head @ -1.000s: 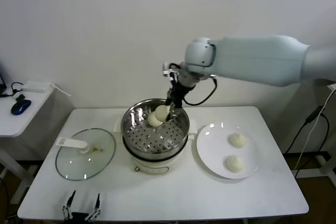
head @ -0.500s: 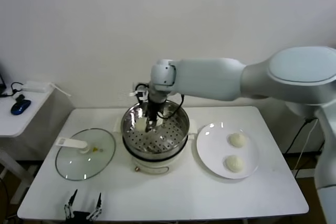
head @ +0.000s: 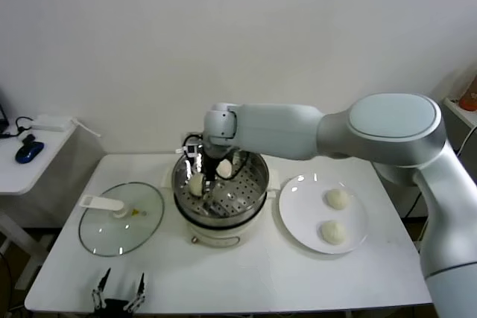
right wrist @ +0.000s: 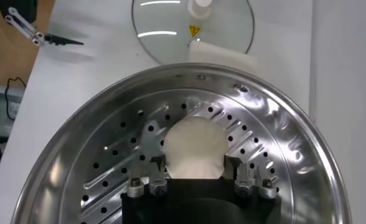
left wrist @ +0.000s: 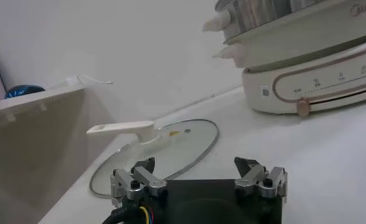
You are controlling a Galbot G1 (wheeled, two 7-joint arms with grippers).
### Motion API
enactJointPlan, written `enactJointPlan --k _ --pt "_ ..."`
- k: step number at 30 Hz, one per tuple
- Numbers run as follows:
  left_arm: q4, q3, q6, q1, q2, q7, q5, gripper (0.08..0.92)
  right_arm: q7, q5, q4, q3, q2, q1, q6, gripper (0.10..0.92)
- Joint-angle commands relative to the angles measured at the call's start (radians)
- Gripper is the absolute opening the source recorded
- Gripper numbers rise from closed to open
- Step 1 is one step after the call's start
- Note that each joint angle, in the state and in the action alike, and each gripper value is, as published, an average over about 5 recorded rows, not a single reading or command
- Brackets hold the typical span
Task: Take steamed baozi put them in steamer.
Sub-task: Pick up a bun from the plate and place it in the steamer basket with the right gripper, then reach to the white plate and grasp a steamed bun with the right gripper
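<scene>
right gripper moved deeper into steamer | jaws spread beside baozi | left gripper parked, jaws spread

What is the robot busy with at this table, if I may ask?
It is moving baozi from the plate into the steamer. The right gripper is down inside the steamer with a bun between its open fingers, resting on the perforated floor. Another bun lies in the steamer, and two more wait on the plate. The left gripper sits open and idle near the table's front edge, by the glass lid.
</scene>
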Motion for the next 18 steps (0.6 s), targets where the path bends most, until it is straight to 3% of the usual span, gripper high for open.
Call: enactJointPlan --k 1,5,11,18 --pt "-0.005 -0.003 0.003 0.002 -0.002 0.001 0.000 0.823 -0.044 0.038 0.066 -0.034 -0.065 0.105 0.043 0.767" --pt "-0.013 -0.004 0.006 0.006 -0.003 0.001 0.001 0.823 -0.101 0.074 0.138 -0.092 -0.153 0.212 0.085 0.818" --pt "-0.018 -0.004 0.012 0.011 -0.005 0.001 0.005 0.823 -0.271 0.084 0.238 -0.258 -0.301 0.390 0.223 0.823" --pt "-0.014 -0.004 0.009 0.011 -0.007 -0.002 0.007 0.823 -0.304 -0.106 0.319 -0.371 -0.492 0.394 0.312 0.823"
